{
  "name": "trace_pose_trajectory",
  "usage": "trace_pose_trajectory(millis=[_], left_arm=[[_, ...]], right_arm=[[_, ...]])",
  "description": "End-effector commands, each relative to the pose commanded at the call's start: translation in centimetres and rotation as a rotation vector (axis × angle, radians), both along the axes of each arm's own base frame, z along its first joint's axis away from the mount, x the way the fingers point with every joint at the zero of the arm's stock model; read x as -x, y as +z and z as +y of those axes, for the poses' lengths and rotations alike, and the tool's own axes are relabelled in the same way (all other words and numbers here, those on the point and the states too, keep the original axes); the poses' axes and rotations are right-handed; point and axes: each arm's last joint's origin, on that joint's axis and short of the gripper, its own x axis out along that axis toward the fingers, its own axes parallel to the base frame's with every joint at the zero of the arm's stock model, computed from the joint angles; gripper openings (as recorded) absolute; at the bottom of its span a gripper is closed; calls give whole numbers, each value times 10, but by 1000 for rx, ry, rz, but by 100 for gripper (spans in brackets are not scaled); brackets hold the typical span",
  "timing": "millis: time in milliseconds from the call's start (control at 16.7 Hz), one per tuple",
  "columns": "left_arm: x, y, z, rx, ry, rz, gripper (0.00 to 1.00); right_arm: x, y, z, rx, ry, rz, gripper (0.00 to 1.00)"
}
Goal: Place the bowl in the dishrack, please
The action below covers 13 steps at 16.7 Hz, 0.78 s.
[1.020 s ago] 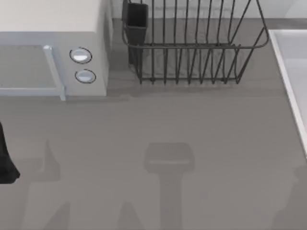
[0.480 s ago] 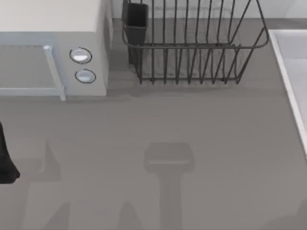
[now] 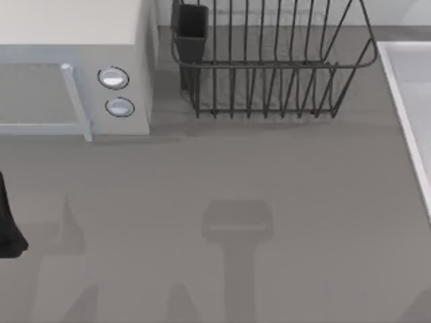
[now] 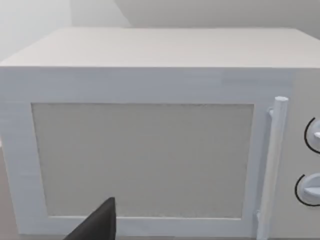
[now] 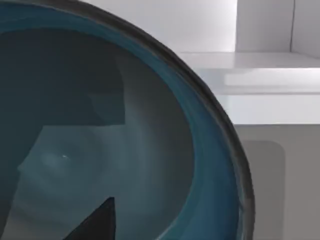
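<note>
Bowl: a blue bowl (image 5: 125, 130) with a dark rim sits very close to the right wrist camera, its inside facing the lens.
Right gripper: one dark fingertip (image 5: 97, 222) lies over the bowl's inner wall; I cannot tell how wide the claw stands or whether it truly clamps the rim.
Left arm: parked at the table's left edge (image 3: 8, 225), facing the microwave (image 4: 150, 140); one fingertip (image 4: 97, 225) shows, and its opening cannot be told.
Dishrack: the rack (image 3: 269, 67) stands at the far side of the table, right of the microwave, with the cutlery cup (image 3: 192, 30) at its left corner and nothing among the bars.
Stage: my judgement is bowl in hand or nearly so, carry to the rack not yet done.
Risks: a rim pinch may slip and let the bowl tilt or drop; a low approach could knock the rack's flared front bars; drifting left could strike the cup or microwave.
</note>
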Motion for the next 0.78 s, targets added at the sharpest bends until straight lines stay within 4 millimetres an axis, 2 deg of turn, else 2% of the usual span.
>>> trace_pose_trajectory(millis=[180, 480, 780], left_arm=[[0, 0, 0, 0, 0, 0, 100], [0, 0, 0, 0, 0, 0, 100], [0, 0, 0, 0, 0, 0, 100]], right_arm=[[0, -27, 2, -4, 0, 5, 100], [0, -32, 2, -5, 0, 7, 100], [0, -32, 2, -5, 0, 7, 62]])
